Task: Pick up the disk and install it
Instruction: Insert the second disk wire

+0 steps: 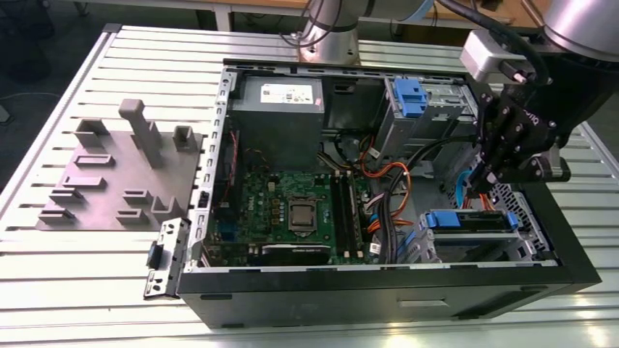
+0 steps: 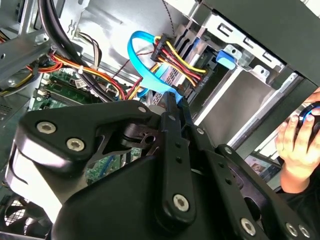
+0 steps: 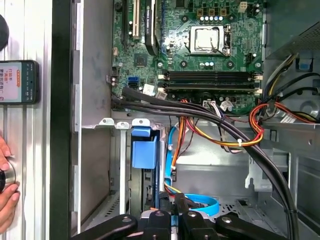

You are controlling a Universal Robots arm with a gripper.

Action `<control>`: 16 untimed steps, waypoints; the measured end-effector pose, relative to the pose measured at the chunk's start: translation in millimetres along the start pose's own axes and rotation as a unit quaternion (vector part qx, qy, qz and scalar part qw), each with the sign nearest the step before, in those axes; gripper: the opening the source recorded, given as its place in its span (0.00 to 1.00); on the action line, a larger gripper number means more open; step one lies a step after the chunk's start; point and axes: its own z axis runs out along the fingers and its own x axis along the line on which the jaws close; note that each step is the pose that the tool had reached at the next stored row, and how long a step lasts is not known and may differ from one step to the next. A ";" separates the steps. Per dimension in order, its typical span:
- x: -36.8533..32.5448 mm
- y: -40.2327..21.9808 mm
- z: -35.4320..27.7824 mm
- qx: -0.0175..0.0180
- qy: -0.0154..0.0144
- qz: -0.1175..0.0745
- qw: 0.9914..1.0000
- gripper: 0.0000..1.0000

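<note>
The arm reaches down into the open case (image 1: 406,290) at the exterior view's right, with the gripper (image 1: 486,177) above the drive bays. In the second wrist view its fingers (image 2: 172,117) stand nearly closed, most likely on the blue cable. The disk (image 1: 471,221), blue-framed, sits in the lower bay just beneath the gripper; in the first wrist view it appears edge-on (image 3: 145,155) in that bay. The exterior view shows a grey fixture (image 1: 121,177) on the table (image 1: 58,275), well apart from the case. Both wrist views show a person's hand (image 2: 296,142) outside the case. A blue cable (image 2: 145,65) and bundled wires (image 3: 225,132) crowd the space near the fingertips.
</note>
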 end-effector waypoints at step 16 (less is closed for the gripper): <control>0.2 0.8 0.1 0.001 0.000 0.000 1.000 0.16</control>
